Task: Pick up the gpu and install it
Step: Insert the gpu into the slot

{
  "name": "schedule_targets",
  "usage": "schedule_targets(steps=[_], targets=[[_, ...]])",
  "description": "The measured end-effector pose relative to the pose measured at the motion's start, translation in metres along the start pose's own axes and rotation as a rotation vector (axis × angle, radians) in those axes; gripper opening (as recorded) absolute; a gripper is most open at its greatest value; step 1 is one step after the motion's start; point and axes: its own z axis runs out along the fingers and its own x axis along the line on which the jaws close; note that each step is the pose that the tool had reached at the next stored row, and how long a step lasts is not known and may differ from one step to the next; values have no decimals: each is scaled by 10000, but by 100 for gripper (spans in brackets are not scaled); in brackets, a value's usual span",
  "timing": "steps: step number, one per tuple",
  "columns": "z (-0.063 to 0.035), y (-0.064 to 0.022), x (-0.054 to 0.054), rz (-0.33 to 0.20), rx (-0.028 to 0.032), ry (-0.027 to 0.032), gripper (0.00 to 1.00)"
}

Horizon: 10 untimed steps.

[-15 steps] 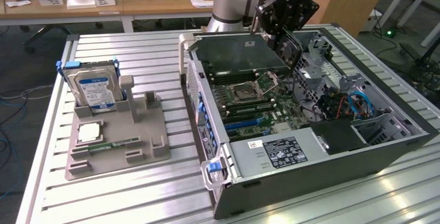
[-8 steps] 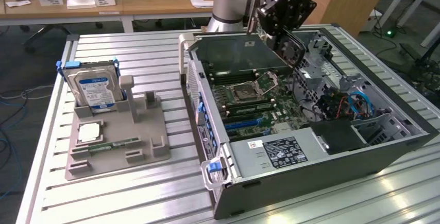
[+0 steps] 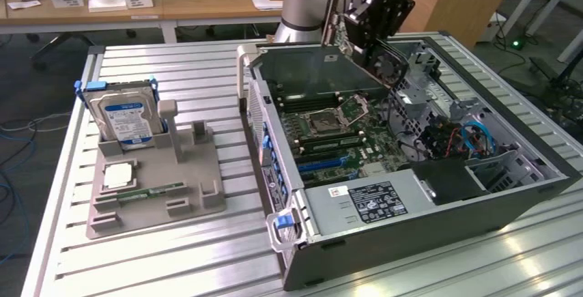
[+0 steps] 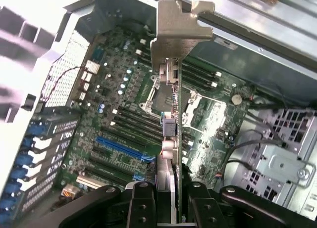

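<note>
- The black fingers (image 4: pixel 141 201) are closed on the gpu (image 4: pixel 171 139), a thin green circuit-board card with a silver metal bracket (image 4: pixel 181 35) at one end. They pinch it one on each flat face.
- In the wrist view the card is seen edge-on. Its long axis runs straight out from the fingers, with the bracket at the far end.
- In the exterior view the held gpu (image 3: pixel 387 65) hangs in the upper centre of the frame. It sits just inside the rear rim of the open grey computer case (image 3: pixel 410 222), above the green motherboard (image 3: pixel 364 130) and not touching it.
- By my judgement the card is over the square silver processor socket (image 4: pixel 161 97) and the black memory slots.
- The long blue expansion slot (image 4: pixel 121 146) lies off to one side of the card's edge. It is nearer the case's slotted rear wall and apart from the card.
- Card edge and blue slot do not look parallel; their offset and angle are what matter here.
- The slatted metal table (image 3: pixel 182 72) carries the case.
</note>
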Motion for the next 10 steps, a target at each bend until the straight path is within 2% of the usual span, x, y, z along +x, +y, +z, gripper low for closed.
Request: schedule_targets(steps=[10], targets=[[0,0,0,-1696,-2,65,28]])
